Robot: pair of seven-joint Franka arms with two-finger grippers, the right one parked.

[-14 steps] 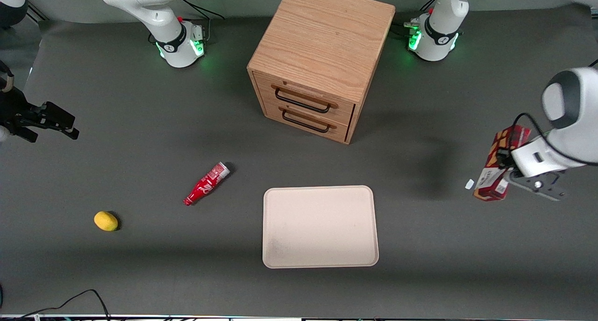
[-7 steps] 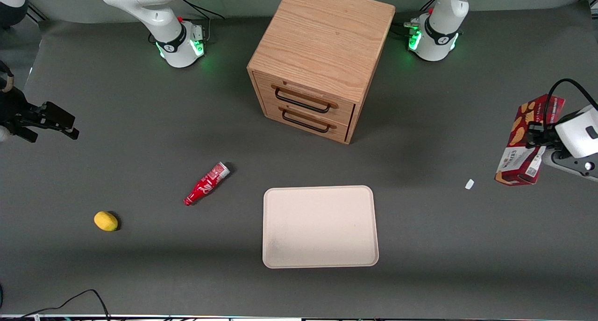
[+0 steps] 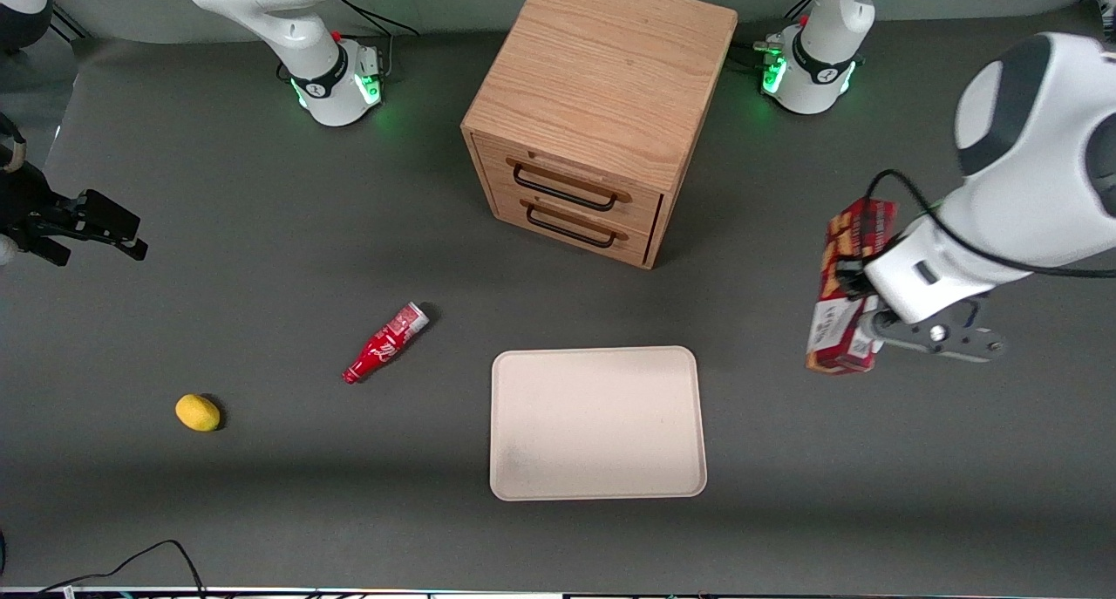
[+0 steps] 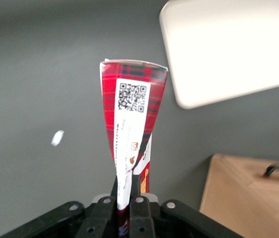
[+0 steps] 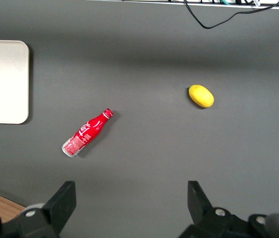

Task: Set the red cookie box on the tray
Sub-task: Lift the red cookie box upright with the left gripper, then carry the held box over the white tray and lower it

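Note:
The red cookie box (image 3: 844, 287) hangs in the air, held level, toward the working arm's end of the table and above the mat beside the tray (image 3: 597, 422). My left gripper (image 3: 863, 298) is shut on the box near its middle. In the left wrist view the box (image 4: 132, 119) sticks out from between the fingers (image 4: 140, 198), its white QR label facing the camera. The cream-beige tray also shows in the left wrist view (image 4: 228, 49) and in the right wrist view (image 5: 3, 82). The tray holds nothing.
A wooden two-drawer cabinet (image 3: 602, 111) stands farther from the front camera than the tray. A small red bottle (image 3: 384, 343) and a yellow lemon (image 3: 198, 411) lie toward the parked arm's end. A small white scrap (image 4: 57, 138) lies on the mat.
The left arm first swung outward with the box, then came back toward the tray. The box is now closer to the tray than in either earlier frame, still gripped.

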